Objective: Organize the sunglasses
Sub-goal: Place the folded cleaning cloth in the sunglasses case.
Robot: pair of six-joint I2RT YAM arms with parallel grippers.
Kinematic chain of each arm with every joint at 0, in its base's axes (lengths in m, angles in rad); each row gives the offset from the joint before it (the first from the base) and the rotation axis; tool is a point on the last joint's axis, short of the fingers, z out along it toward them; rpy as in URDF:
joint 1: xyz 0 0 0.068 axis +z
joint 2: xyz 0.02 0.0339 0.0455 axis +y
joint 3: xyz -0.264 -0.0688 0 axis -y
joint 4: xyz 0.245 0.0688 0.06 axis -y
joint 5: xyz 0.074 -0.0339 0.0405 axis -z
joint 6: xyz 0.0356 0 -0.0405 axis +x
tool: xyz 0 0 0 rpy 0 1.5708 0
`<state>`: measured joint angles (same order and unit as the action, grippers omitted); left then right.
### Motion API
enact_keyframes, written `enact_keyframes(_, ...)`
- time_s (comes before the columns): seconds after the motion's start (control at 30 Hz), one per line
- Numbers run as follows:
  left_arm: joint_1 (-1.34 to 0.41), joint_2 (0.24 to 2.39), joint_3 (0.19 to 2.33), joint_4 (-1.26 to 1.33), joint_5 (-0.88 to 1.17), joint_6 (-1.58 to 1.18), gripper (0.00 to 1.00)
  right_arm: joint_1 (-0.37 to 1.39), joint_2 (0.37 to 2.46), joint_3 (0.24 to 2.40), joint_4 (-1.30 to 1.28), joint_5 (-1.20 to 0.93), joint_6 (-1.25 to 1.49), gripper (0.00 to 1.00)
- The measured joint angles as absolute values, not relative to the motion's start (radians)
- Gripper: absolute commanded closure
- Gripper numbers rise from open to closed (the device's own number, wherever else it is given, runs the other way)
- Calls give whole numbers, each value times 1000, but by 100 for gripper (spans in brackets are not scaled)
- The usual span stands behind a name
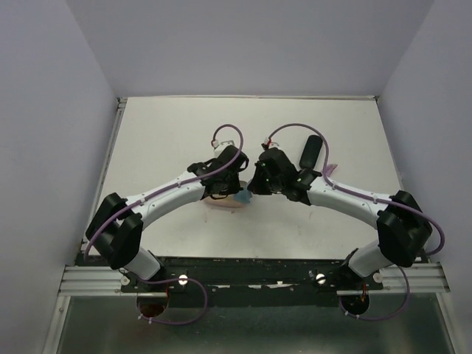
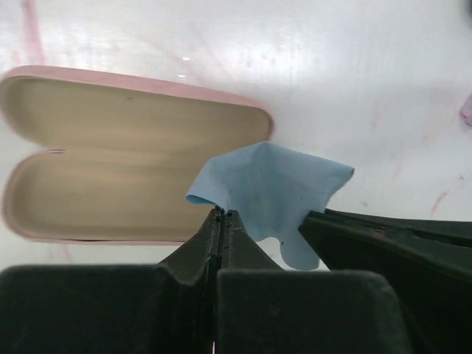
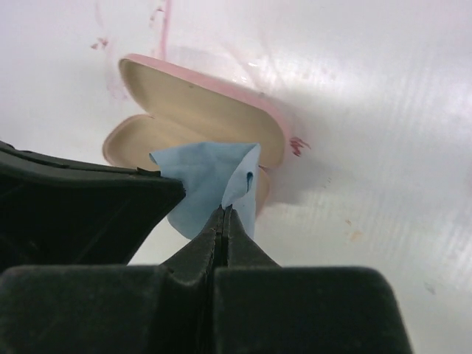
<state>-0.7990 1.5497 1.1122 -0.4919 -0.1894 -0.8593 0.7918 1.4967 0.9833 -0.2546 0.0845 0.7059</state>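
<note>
Both grippers pinch the same light blue cloth [image 1: 243, 198] above an open pink case [image 2: 133, 118] with a beige lining. My left gripper [image 2: 222, 212] is shut on the cloth's [image 2: 273, 184] left edge. My right gripper [image 3: 226, 209] is shut on a fold of the cloth [image 3: 203, 184], just in front of the case [image 3: 199, 110]. In the top view the two grippers, left [image 1: 233, 192] and right [image 1: 252, 190], meet at mid-table. A small pink-purple piece [image 2: 467, 109] shows at the left wrist view's right edge; I cannot tell what it is. The orange sunglasses are out of view.
A closed black case [image 1: 311, 151] lies behind the right arm, with a pink-purple bit [image 1: 331, 168] beside it. The white table [image 1: 169, 133] has walls on three sides. The pink case in the top view [image 1: 221, 204] is mostly hidden under the left arm.
</note>
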Motion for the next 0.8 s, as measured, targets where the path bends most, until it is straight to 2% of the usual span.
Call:
enact_keyframes(0.3,-677,1418,1008,-517,-253,-815,100,826,1636,1063,-101,82,684,99)
enact_keyframes(0.57,-620,1410,995,-503,-269,-733,100,832,1697,1081,19,70,654,99)
enact_keyframes(0.8,-595,1418,967,-453,-268,-664,100,832,1702,1016,131,70,658,99)
